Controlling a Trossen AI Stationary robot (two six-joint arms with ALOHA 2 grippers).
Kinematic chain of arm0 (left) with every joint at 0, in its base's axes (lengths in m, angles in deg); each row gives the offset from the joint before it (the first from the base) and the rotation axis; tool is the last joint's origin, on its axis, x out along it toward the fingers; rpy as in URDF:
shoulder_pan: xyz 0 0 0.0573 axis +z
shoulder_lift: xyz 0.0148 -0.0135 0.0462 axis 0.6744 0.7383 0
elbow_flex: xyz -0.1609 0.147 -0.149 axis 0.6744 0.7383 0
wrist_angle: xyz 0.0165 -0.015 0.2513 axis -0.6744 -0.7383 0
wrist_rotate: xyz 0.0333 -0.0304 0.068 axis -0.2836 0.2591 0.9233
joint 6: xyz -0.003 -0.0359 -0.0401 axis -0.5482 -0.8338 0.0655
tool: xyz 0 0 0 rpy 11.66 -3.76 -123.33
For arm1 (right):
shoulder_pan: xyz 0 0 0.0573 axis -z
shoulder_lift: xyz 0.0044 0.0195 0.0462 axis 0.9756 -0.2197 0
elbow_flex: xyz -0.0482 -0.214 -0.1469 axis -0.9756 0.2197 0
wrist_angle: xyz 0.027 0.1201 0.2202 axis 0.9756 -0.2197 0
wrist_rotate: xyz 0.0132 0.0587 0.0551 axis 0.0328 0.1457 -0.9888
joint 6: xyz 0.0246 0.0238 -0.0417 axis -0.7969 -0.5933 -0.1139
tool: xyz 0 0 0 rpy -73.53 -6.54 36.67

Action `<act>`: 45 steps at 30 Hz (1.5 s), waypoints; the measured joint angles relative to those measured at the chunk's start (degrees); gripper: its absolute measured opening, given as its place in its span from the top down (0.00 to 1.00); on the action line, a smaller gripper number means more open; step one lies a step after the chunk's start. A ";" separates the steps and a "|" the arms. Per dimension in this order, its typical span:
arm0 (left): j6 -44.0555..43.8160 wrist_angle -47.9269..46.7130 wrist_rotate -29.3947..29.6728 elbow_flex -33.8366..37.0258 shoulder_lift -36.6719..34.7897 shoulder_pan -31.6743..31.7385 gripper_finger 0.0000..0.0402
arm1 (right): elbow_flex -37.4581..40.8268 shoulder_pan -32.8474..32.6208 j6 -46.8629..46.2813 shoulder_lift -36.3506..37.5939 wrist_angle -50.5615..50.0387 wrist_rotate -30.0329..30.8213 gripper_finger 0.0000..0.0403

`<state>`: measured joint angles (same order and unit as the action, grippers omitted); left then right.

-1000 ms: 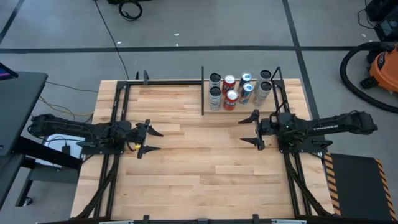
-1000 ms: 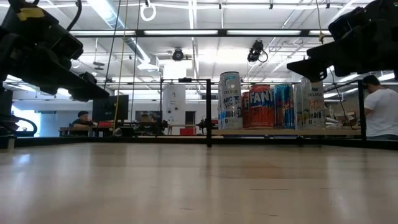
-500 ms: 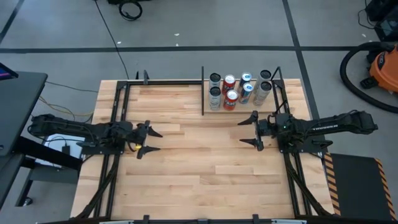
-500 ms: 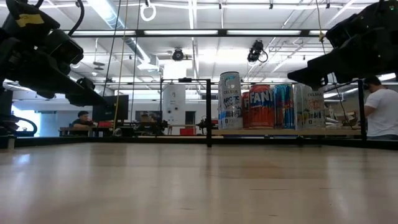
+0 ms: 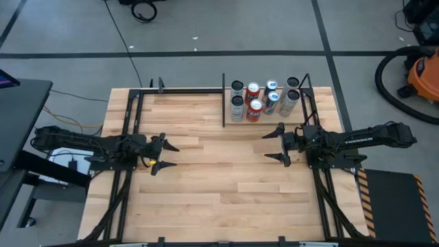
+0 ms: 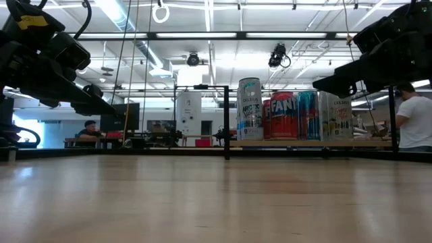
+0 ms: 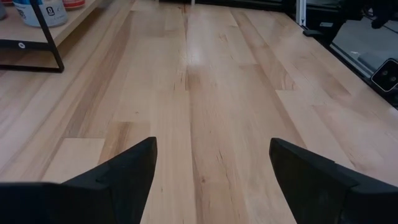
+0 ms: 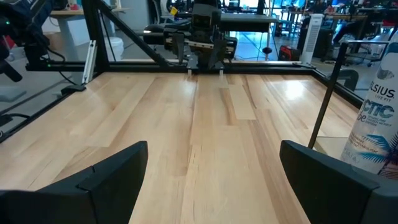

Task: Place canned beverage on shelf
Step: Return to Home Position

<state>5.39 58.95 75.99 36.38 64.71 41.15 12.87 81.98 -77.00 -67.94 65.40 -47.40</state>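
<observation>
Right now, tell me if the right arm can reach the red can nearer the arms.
Probably yes: the right gripper hangs open near the shelf, nothing between it and that red can, though neighbouring cans crowd it.

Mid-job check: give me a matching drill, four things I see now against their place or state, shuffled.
1. left gripper
2. right gripper
3. red cans
4. person in white

A. on the shelf
B. open, over the table's left half
C. beyond the table, low view's right edge
D. open, near the shelf

Pairs: 1-B, 2-D, 3-A, 4-C
</observation>
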 joint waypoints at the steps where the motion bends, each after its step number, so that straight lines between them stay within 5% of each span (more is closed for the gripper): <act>1: 0.00 0.00 0.00 0.00 0.00 0.00 0.22 | 0.00 0.00 0.00 0.00 0.06 -0.01 0.07; 15: 0.00 -0.06 0.00 0.02 -1.58 0.00 0.22 | 0.00 -0.04 -0.02 1.54 0.21 -0.04 0.07; 45: 0.00 0.09 0.00 0.04 -27.76 3.06 0.22 | 0.00 1.86 -0.03 24.64 0.38 -0.04 0.07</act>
<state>5.39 59.04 75.99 36.43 36.95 44.21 12.87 83.83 -77.03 -43.29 65.78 -47.44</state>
